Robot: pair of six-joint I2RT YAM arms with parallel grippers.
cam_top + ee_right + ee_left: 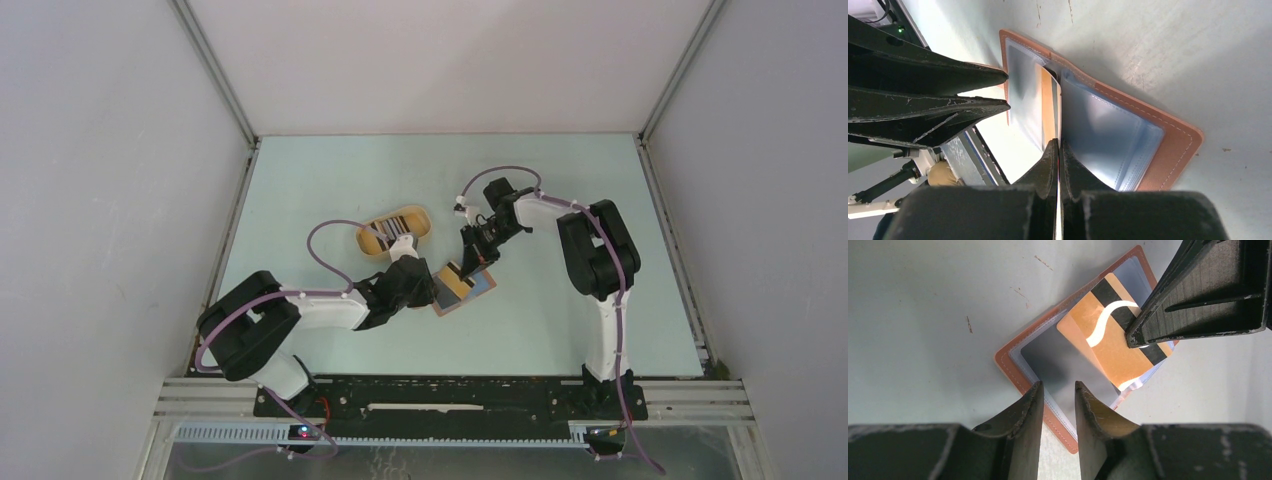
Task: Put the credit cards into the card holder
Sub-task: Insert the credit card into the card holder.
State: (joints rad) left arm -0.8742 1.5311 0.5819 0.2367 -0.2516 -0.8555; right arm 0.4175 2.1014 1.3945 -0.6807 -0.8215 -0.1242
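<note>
Mid-table, my right pincer (1059,145) clamps one card (1080,322) partway into the holder (1175,145), left pincer (1058,385) apart beside it; tray (365,240) cards (398,225) remain.

Each arm, the left arm (300,310) at lower left and the right arm (600,270) at right of the overhead view, is built of white tube sections joined by bulky black rounded joint housings. A thin purple cable (325,232) loops free of the left arm, and another runs along the right one. Both bases sit on a black mounting bar (450,397) along the bottom, with a small red light (303,432) at lower left. The left gripper (1058,389) has matte black, curved, tapering fingers (1020,422) with pale scuffed edges. The right gripper (1059,144) is the same black, scratched, with long moulded grooves.
</note>
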